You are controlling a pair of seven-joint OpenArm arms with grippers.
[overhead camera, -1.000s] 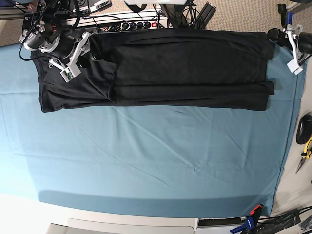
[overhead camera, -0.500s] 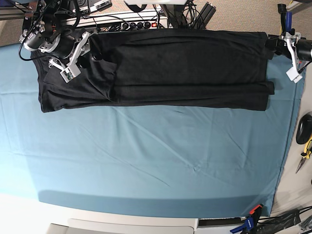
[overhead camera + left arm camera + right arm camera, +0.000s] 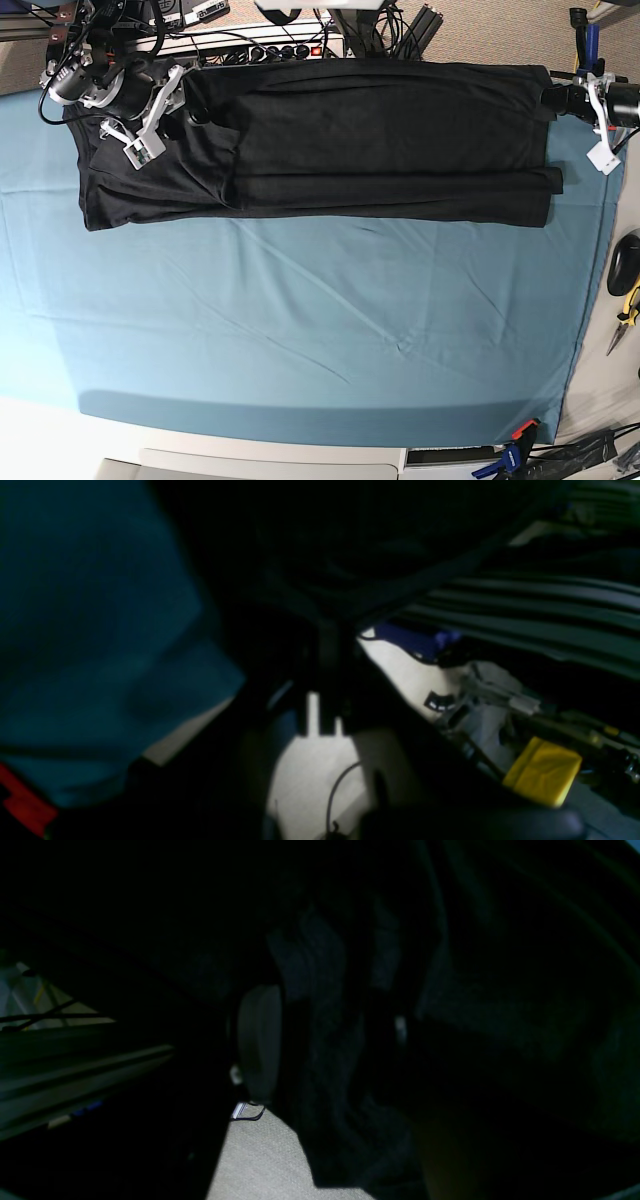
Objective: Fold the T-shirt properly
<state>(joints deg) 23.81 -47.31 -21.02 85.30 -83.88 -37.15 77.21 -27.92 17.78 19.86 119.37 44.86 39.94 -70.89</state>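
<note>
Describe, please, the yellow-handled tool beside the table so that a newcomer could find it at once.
Start from the teal table cloth and follow its right-hand edge in the base view. Just past it lie the yellow-handled pliers, below a black rounded object; only they show yellow there.

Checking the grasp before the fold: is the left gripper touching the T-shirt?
Touching. In the base view the left gripper sits shut on the corner of the T-shirt.
</note>
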